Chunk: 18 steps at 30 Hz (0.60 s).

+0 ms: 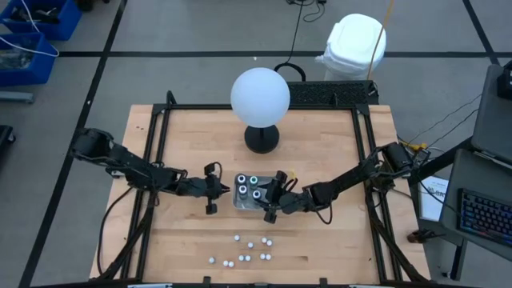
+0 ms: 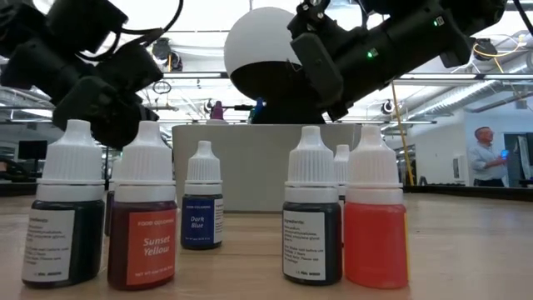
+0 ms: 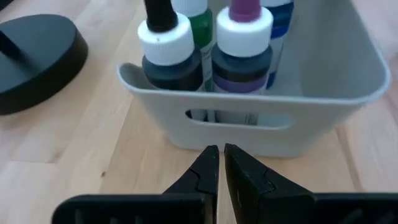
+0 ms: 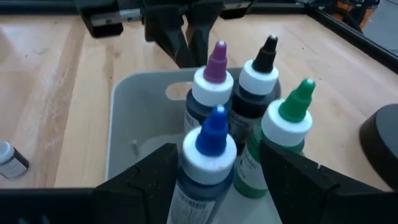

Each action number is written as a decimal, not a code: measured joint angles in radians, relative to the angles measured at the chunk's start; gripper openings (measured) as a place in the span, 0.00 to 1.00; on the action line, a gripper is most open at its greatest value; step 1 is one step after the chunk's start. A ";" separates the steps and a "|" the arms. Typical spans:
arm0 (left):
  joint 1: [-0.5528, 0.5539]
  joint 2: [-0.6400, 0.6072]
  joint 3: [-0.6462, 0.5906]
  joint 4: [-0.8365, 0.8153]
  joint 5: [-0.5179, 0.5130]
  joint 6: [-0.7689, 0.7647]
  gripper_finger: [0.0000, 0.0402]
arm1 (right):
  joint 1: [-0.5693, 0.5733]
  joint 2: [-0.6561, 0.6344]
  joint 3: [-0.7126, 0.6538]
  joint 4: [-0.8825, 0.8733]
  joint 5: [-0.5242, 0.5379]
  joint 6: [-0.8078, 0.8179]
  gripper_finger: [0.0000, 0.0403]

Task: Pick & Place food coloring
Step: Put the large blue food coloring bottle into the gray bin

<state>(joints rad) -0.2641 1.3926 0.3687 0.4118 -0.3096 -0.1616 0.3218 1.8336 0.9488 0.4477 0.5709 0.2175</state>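
Note:
A grey tray (image 1: 239, 203) sits mid-table holding larger food coloring bottles with black (image 4: 261, 78), purple (image 4: 211, 87), green (image 4: 287, 124) and blue (image 4: 208, 155) tips. My right gripper (image 4: 214, 180) is open at the tray's right end, one finger on either side of the blue-tipped bottle. My left gripper (image 3: 219, 152) is shut, just outside the tray's left end wall (image 3: 249, 118), below its handle slot. Several tiny white-capped bottles (image 1: 248, 250) stand on the wood near the front edge. My right gripper comes slanting down from the table's right, with its fingers (image 4: 155, 174) on either side of the blue-tipped bottle's shoulder (image 4: 186, 163). I cannot tell whether they touch it. The bottle stands upright in the tray.
A big white globe (image 1: 260, 96) on a black round base (image 1: 262, 140) stands just behind the tray. The tiny bottles, among them Sunset Yellow (image 2: 143, 217) and Dark Blue (image 2: 202, 204), fill the near strip. Bare wood lies left and right of the tray.

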 joint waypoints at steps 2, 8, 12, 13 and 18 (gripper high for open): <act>0.008 0.019 0.010 0.002 0.013 -0.001 0.09 | -0.001 0.000 0.000 -0.011 0.000 0.003 0.53; 0.014 0.093 0.060 0.012 0.021 0.010 0.09 | -0.001 0.000 0.000 -0.011 0.000 0.005 0.53; 0.014 0.129 0.087 0.011 0.021 0.024 0.09 | -0.001 0.000 0.000 -0.002 -0.001 -0.004 0.53; 0.014 0.135 0.091 0.009 0.021 0.026 0.09 | -0.001 0.000 0.000 -0.001 -0.006 -0.005 0.52; 0.026 0.149 0.108 0.006 0.023 0.029 0.09 | -0.011 0.000 0.000 -0.003 -0.051 0.005 0.47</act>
<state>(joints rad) -0.2383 1.5414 0.4763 0.4177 -0.2871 -0.1329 0.3107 1.8336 0.9489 0.4447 0.5196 0.2222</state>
